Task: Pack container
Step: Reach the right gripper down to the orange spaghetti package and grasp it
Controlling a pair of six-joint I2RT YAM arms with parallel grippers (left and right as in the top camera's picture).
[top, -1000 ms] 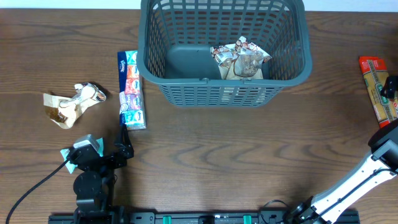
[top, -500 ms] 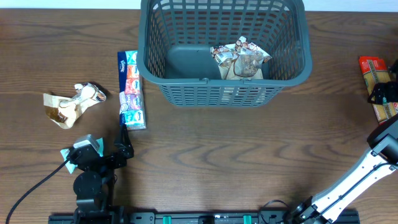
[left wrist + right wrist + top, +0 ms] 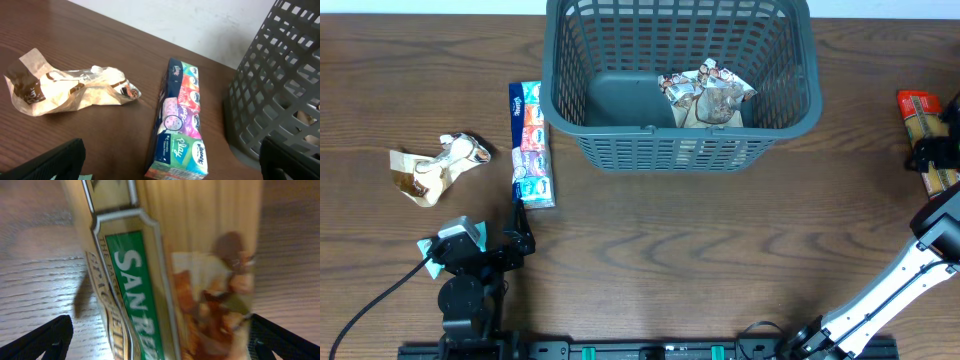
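Here left pincer [image 3: 170, 161] and right pincer [image 3: 161, 337] gape; spaghetti packet [image 3: 200, 255] reads "SAN RE".

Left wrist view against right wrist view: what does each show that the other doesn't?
Only the left wrist view: a crumpled brown wrapper, a colourful tissue pack and the grey basket with its slotted wall at right. Only the right wrist view: a pasta packet, very close and blurred. Both: the dark wood table and the arm's own fingertips at the bottom corners, spread apart.
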